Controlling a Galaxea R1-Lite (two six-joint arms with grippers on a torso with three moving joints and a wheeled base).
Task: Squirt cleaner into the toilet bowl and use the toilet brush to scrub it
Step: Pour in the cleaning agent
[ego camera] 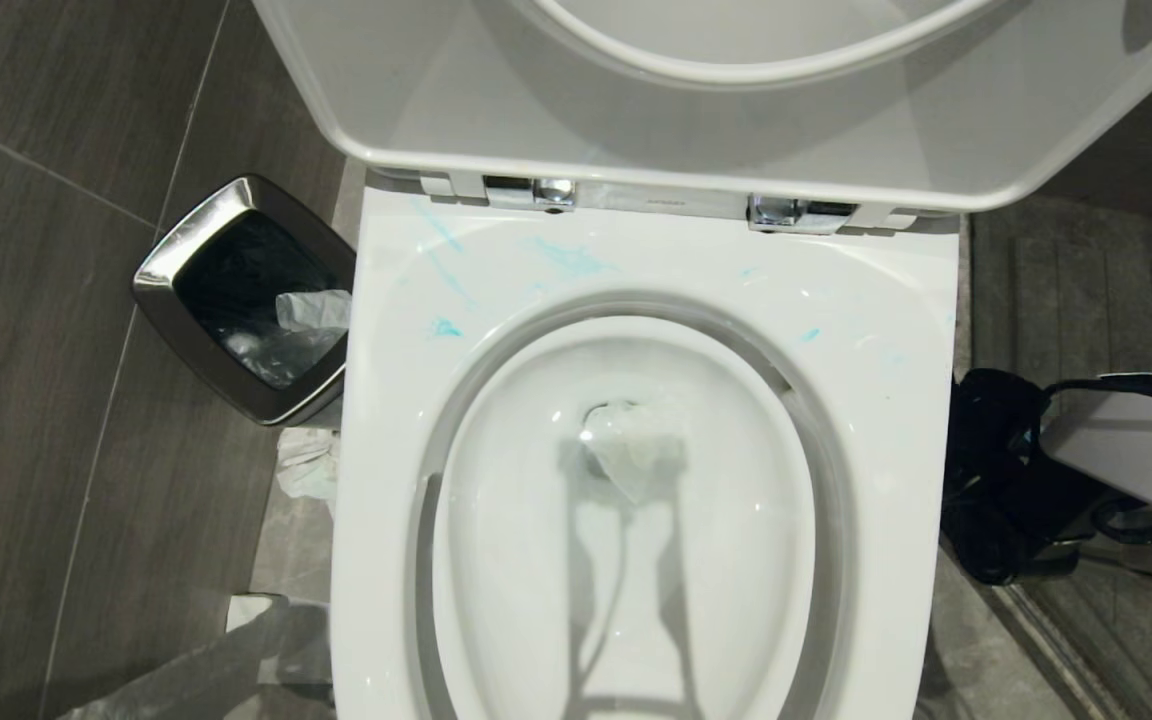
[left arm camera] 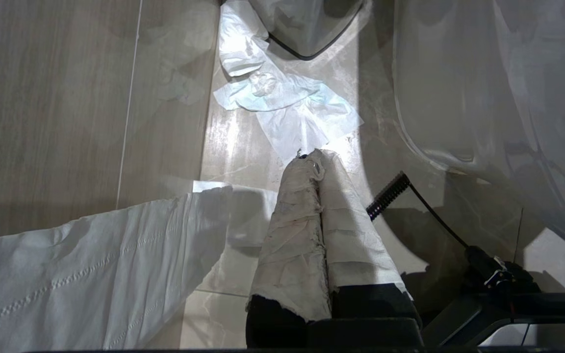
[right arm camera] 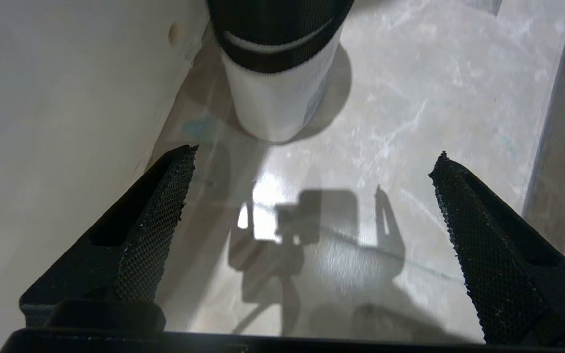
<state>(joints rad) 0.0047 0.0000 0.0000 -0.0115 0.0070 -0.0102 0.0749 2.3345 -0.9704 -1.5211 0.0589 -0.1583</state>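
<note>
Head view: cleaner [ego camera: 572, 258] smears toilet bowl [ego camera: 896, 330] (rim); lid raised.

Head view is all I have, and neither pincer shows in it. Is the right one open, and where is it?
Observer: The right pincer is open and empty, over the floor beside the toilet bowl.
Operator: Anything ahead of it?
Observer: A white cylindrical container with a black top stands just beyond its tips, untouched.
Operator: And the left?
Observer: The left pincer is shut, its fingers wrapped in white paper, above crumpled tissue.
</note>
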